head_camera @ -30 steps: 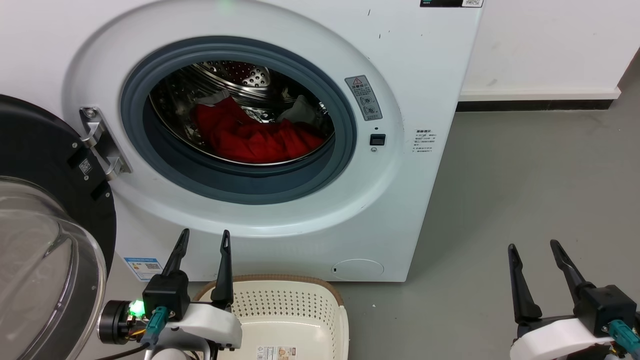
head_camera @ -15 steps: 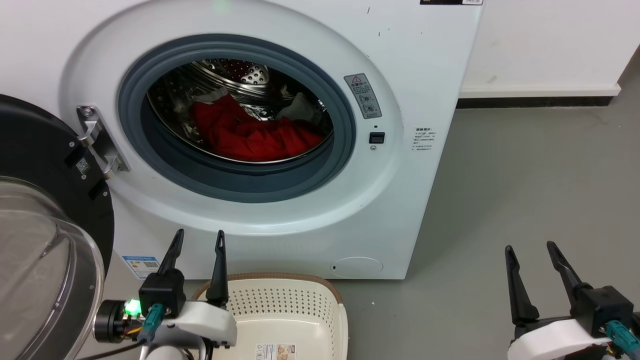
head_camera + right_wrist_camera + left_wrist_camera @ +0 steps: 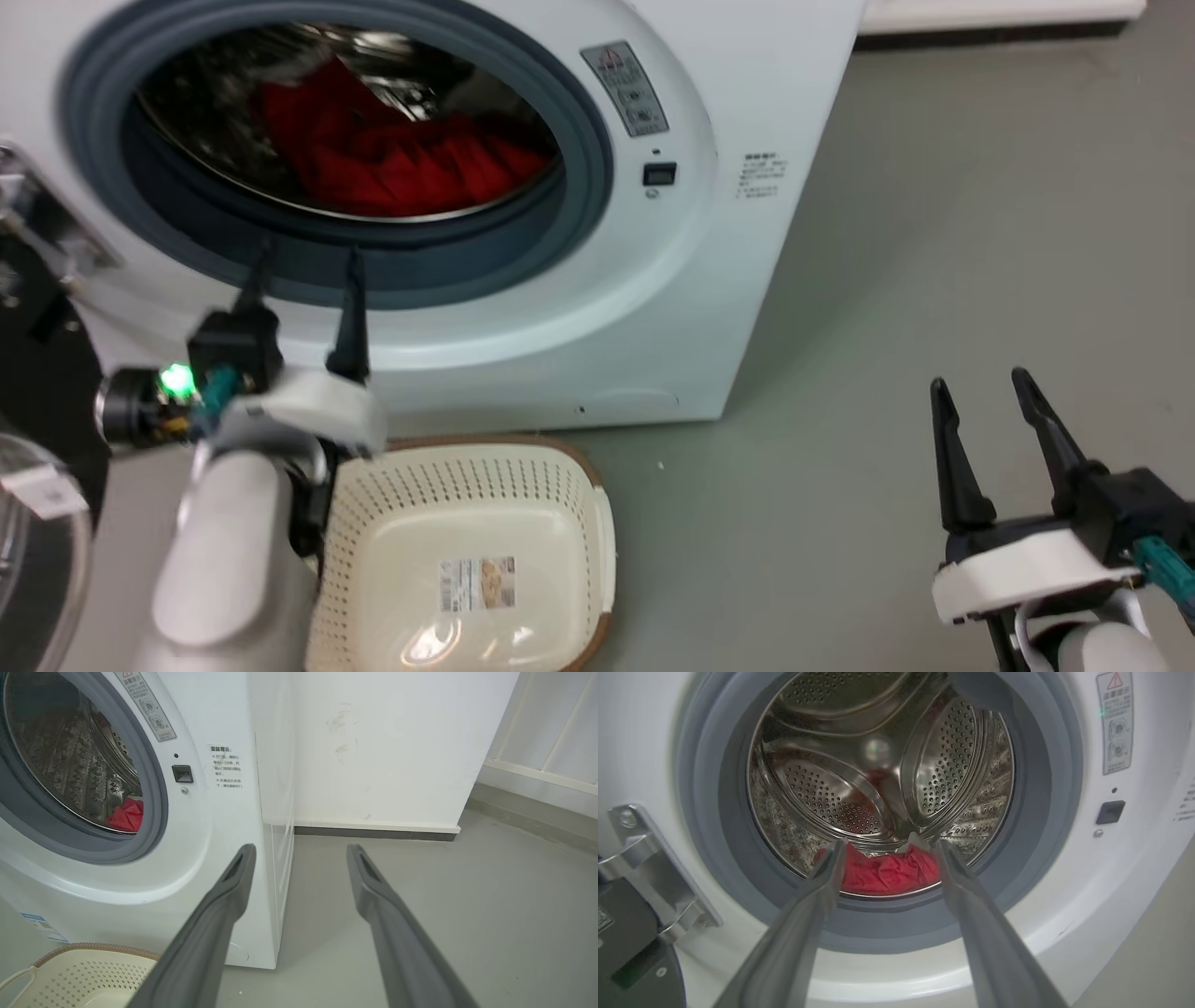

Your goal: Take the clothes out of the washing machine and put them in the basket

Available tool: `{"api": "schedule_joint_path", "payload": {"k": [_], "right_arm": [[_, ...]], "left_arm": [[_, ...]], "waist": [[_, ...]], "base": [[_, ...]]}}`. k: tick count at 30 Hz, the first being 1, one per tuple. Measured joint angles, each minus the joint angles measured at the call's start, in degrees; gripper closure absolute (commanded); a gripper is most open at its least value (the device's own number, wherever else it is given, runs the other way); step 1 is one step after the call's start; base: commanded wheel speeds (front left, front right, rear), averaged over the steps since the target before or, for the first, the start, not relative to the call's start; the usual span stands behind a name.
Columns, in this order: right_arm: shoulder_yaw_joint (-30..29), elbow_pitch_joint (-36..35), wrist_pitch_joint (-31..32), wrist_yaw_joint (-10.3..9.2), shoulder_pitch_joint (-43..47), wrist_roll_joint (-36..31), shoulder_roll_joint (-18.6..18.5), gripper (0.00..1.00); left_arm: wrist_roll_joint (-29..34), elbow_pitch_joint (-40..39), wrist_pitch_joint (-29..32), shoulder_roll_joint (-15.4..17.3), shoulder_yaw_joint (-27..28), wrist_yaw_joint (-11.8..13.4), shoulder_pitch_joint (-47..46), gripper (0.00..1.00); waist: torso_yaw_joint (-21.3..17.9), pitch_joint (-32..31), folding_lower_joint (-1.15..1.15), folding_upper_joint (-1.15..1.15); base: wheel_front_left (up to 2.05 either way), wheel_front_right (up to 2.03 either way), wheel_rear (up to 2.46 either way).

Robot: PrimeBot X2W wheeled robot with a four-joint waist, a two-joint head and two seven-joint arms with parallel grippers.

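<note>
Red clothes (image 3: 887,875) bunched low in the drum (image 3: 831,798) — soft, light, floppy stuff

Left gripper (image 3: 891,845) has its fingers spread open and empty, the pile beyond and between the tips inside the washing machine (image 3: 709,280). I'd pinch a raised front fold — it'll drape and could snag the grey rubber ring (image 3: 1036,788). Right gripper (image 3: 980,385) is open too, well aside; basket (image 3: 597,523) sits just below the left fingers.

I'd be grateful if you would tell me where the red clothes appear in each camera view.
Head view: the red clothes lie in the drum, upper left.
Left wrist view: the clothes sit low centre, between the left hand's fingers.
Right wrist view: a small red patch at the left, inside the drum.
Shared landmark: the dark latch slot on the washer's front, right of the opening.
</note>
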Motion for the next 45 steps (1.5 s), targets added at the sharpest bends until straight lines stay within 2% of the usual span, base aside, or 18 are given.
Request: {"api": "schedule_joint_path", "payload": {"k": [17,31,45], "right_arm": [[5.2,6.6,-5.3,0.00,-11.1,5.6,0.0,0.00],[9.4,6.8,-5.7,0.00,-14.0,9.7,0.0,0.00],[12.8,5.9,-5.7,0.00,-14.9,12.3,0.0,0.00]], "left_arm": [[1.0,7.0,15.0,13.6,1.1,-3.4,-25.3,0.00],[1.2,14.0,26.8,23.9,-1.3,-5.4,-43.4,0.00],[0.5,19.4,41.6,30.4,-7.1,-5.9,-51.9,0.00]], "waist": [[-9.9,19.0,0.01,0.00],[-17.8,28.5,0.01,0.00],[-22.3,33.7,0.00,0.00]], "base": [[0.00,0.00,0.00],[0.00,0.00,0.00],[0.00,0.00,0.00]]}}
